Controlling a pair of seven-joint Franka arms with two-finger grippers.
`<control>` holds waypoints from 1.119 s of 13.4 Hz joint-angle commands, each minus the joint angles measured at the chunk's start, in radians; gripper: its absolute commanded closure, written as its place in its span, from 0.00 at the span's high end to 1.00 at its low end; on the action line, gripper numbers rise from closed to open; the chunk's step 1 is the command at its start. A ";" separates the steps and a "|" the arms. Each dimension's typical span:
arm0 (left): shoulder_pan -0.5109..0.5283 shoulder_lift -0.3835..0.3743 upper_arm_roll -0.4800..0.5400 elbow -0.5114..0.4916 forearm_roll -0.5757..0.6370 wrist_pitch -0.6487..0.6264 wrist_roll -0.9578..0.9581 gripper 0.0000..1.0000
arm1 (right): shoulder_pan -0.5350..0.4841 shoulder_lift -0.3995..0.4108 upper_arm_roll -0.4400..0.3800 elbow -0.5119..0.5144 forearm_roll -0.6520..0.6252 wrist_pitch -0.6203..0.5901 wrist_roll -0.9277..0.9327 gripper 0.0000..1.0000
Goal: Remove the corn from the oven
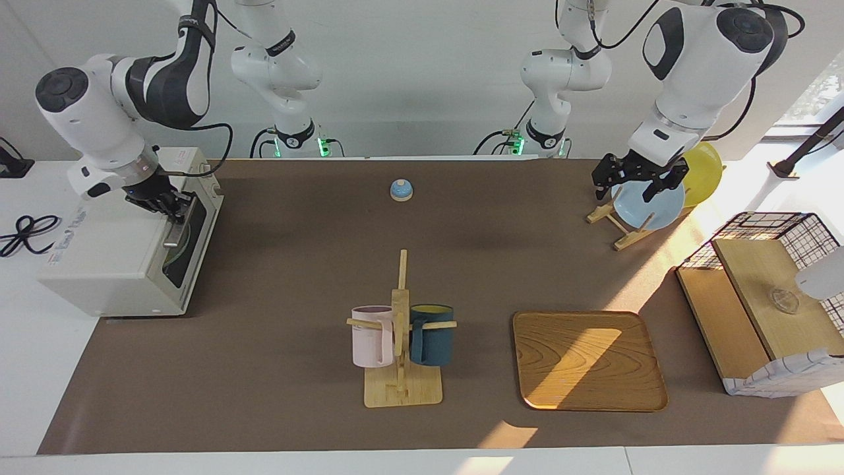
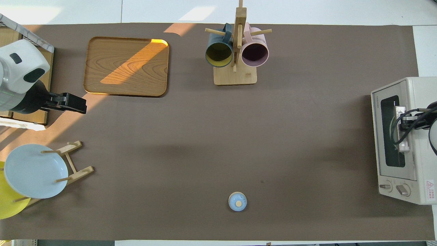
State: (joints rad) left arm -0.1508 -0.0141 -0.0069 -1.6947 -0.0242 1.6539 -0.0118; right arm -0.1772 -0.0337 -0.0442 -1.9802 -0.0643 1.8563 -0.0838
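The off-white oven (image 1: 105, 264) (image 2: 421, 171) stands at the right arm's end of the table with its dark glass door closed. My right gripper (image 1: 174, 206) (image 2: 406, 121) is down at the top front edge of the oven, shut on the metal bar handle (image 1: 173, 232) (image 2: 404, 143) of the door. The corn is hidden. My left gripper (image 1: 630, 185) (image 2: 80, 106) hangs open and holds nothing, over the table between the tray and the plate rack at the left arm's end, where that arm waits.
A plate rack (image 1: 616, 227) holds a light blue plate (image 1: 649, 204) and a yellow plate (image 1: 704, 168). A wooden tray (image 1: 587, 359), a mug stand (image 1: 401, 369) with a pink and a dark blue mug, a small blue bell (image 1: 401, 190) and a wire basket (image 1: 771, 310) are also on the table.
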 commanded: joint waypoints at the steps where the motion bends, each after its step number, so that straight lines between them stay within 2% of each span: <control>1: 0.001 -0.020 0.001 -0.016 0.018 0.006 0.004 1.00 | 0.014 -0.018 0.012 -0.074 0.006 0.027 0.056 0.00; 5: 0.001 -0.018 0.001 -0.016 0.018 0.006 0.004 1.00 | 0.110 0.003 0.014 -0.143 0.043 0.165 0.137 0.00; 10: 0.001 -0.020 0.001 -0.016 0.018 0.006 0.004 1.00 | 0.172 0.104 0.015 -0.195 0.086 0.374 0.187 0.00; 13: 0.001 -0.020 0.001 -0.016 0.018 0.006 0.004 1.00 | 0.185 0.127 0.015 -0.226 0.102 0.423 0.193 0.00; 15: 0.001 -0.018 0.001 -0.016 0.018 0.006 0.004 1.00 | 0.186 0.156 0.015 -0.229 0.168 0.441 0.194 0.00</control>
State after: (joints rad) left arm -0.1508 -0.0141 -0.0069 -1.6947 -0.0242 1.6539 -0.0118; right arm 0.0204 0.1108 -0.0212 -2.1975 0.0561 2.2624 0.1091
